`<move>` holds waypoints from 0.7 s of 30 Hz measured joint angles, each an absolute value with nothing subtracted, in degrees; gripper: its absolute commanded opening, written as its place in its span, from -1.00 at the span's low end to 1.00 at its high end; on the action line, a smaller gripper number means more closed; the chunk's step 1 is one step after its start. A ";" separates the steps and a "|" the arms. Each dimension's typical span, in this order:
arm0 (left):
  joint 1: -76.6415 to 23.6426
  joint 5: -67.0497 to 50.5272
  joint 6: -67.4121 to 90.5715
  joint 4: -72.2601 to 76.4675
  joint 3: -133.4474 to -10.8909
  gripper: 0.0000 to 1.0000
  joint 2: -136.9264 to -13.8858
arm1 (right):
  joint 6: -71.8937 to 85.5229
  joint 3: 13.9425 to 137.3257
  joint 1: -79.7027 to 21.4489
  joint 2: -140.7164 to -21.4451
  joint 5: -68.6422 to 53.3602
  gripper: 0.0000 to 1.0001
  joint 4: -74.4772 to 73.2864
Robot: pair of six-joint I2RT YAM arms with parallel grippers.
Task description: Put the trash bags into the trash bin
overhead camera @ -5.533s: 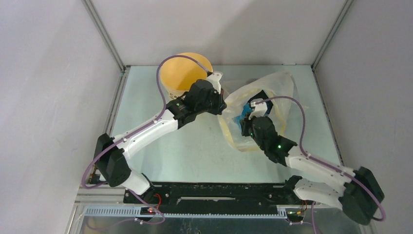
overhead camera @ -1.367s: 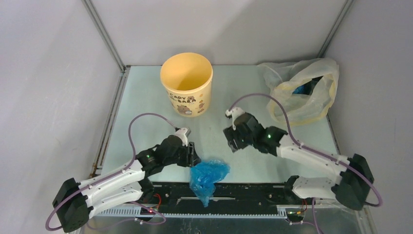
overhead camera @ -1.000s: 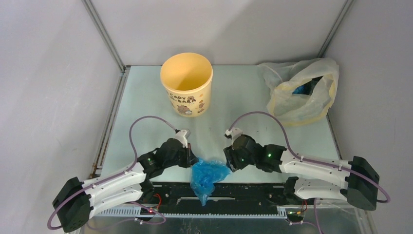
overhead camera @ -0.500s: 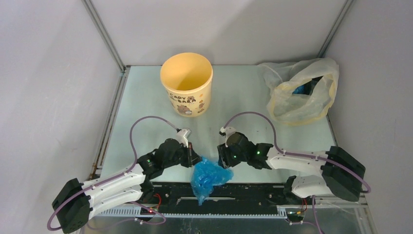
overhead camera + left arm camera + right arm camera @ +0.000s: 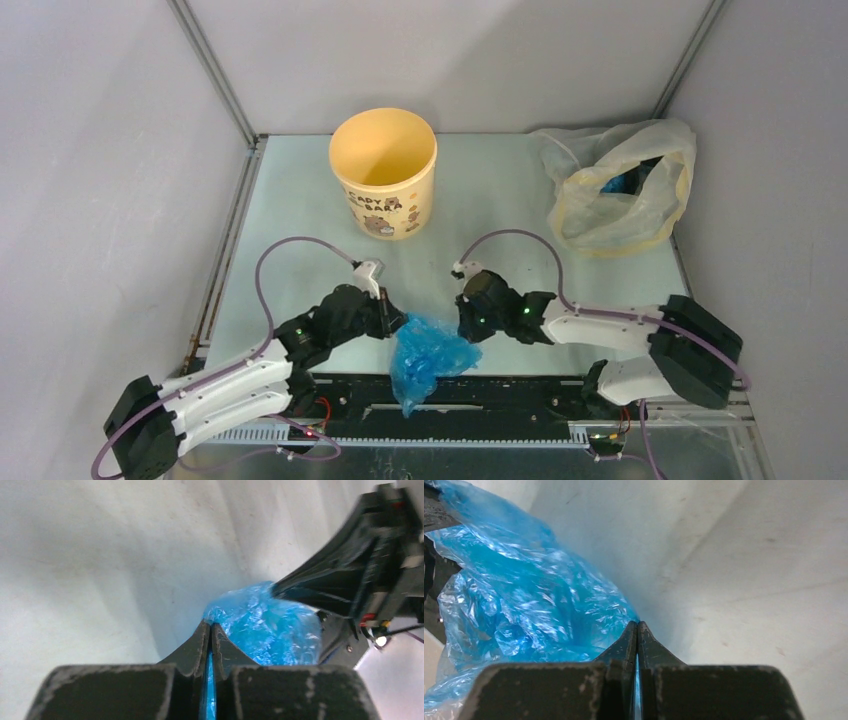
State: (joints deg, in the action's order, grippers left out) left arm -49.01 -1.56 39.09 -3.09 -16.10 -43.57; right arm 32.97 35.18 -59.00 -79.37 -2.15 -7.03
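A crumpled blue trash bag (image 5: 422, 350) hangs between my two grippers over the table's near edge. My left gripper (image 5: 394, 321) is shut on the bag's left edge, and blue film shows between its jaws in the left wrist view (image 5: 210, 626). My right gripper (image 5: 461, 328) is shut on the bag's right edge, as the right wrist view (image 5: 637, 625) shows. The bag fills the left of that view (image 5: 519, 605) and the middle of the left wrist view (image 5: 265, 630). The yellow-orange trash bin (image 5: 384, 172) stands upright and open at the back left, apart from both grippers.
A large pale yellowish see-through bag (image 5: 618, 190) lies at the back right with something blue inside it. A black rail (image 5: 460, 385) runs along the table's near edge below the bag. Grey walls enclose the table on three sides.
The blue bag came out of the yellowish bag to the near edge. In the last second my right gripper moved in and closed on the bag's right edge; the left kept its hold.
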 measured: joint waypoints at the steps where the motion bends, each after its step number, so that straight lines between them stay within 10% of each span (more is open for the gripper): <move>1: -48.99 0.05 39.09 -4.38 -16.43 -0.80 -43.00 | 33.08 35.18 -58.57 -77.95 -0.99 -1.00 -8.25; 6: -48.36 7.88 39.16 -11.03 -19.57 -0.49 -42.15 | 34.41 35.18 -53.98 -67.90 6.02 -1.00 -14.87; 11: -46.35 13.17 40.29 -15.20 -20.84 0.52 -42.26 | 36.01 34.94 -49.93 -60.20 11.62 -1.00 -20.25; 21: -48.34 4.64 36.80 -16.86 -23.73 0.99 -42.98 | 37.56 32.51 -47.27 -52.86 15.49 -1.00 -25.21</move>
State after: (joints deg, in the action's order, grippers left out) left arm -48.34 4.64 36.80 -16.86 -23.73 -42.98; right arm 37.56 32.51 -47.27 -52.86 15.49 -25.21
